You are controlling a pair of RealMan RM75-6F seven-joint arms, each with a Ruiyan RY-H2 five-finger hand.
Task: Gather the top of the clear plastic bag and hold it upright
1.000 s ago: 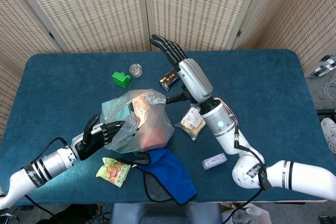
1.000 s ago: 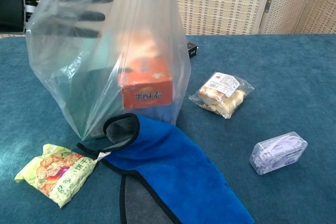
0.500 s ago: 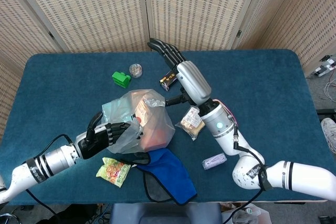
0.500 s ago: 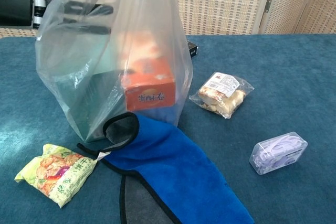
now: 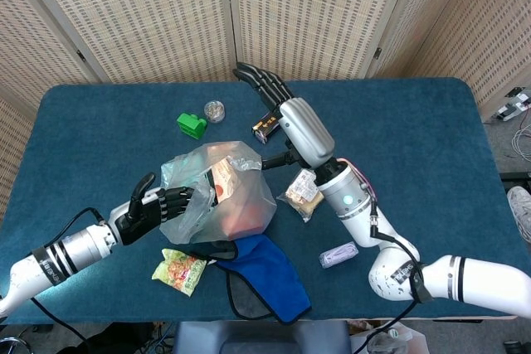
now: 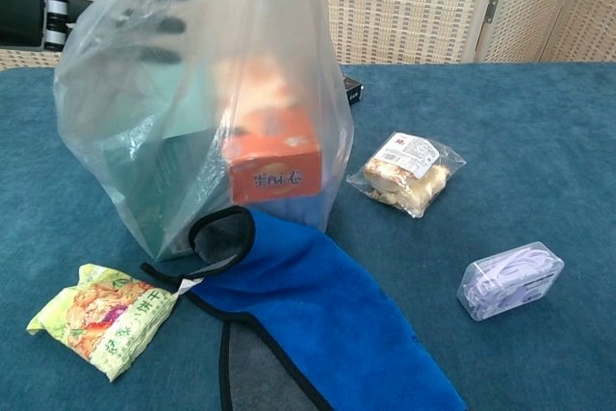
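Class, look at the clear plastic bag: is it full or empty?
Partly full. Through the clear plastic bag an orange box and a pale green item show inside; how far they fill it cannot be told.

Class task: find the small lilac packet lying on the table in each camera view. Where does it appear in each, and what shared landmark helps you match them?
Head view: lilac packet lower centre-right, right of the blue cloth.
Chest view: lilac packet at the right, right of the blue cloth.
Shared landmark: the bread packet just beyond it.
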